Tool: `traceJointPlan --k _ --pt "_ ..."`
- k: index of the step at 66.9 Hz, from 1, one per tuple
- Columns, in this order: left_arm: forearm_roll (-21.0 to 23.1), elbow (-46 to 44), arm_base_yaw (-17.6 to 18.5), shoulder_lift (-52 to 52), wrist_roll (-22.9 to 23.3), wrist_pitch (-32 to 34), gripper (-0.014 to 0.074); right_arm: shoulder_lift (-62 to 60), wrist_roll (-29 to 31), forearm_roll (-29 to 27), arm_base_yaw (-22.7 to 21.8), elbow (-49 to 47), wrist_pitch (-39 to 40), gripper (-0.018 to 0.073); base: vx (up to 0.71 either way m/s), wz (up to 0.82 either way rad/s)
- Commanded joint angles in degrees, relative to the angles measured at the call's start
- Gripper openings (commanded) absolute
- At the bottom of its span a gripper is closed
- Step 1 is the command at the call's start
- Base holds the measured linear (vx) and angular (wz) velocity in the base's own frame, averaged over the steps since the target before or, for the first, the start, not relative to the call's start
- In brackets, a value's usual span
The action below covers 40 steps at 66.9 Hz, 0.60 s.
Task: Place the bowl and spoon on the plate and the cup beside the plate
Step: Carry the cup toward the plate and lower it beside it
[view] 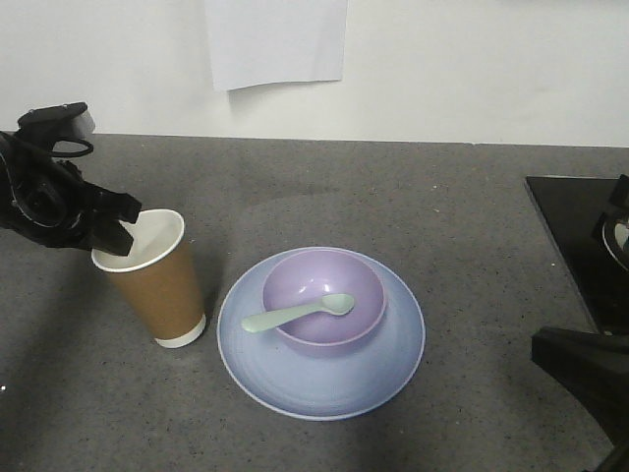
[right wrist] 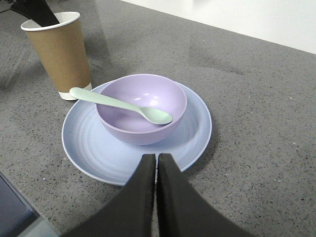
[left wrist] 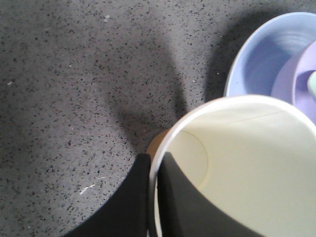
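Note:
The brown paper cup (view: 157, 285) stands upright on the grey table just left of the plate (view: 324, 388). My left gripper (left wrist: 154, 160) is shut on the cup's white rim, one finger inside and one outside. The lavender bowl (right wrist: 165, 94) sits in the middle of the pale blue plate (right wrist: 98, 148). The mint-green spoon (right wrist: 118, 102) lies across the bowl, head inside and handle over the rim toward the cup (right wrist: 61, 49). My right gripper (right wrist: 156, 157) hovers well to the right of the plate, shut and holding nothing.
A black flat object (view: 575, 231) lies on the table at the far right. A white sheet (view: 277, 39) hangs on the wall behind. A dark grey slab (right wrist: 15, 210) shows at the lower left of the right wrist view.

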<state>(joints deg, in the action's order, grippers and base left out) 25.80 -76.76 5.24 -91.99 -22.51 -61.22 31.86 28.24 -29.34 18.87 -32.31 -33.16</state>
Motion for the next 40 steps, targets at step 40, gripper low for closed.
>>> traceJointPlan --k 40 --pt "1.78 -1.2 0.29 1.37 -0.43 -0.12 0.0065 0.03 0.33 -1.09 -0.16 -1.51 3.72 -0.0003 0.0 0.0"
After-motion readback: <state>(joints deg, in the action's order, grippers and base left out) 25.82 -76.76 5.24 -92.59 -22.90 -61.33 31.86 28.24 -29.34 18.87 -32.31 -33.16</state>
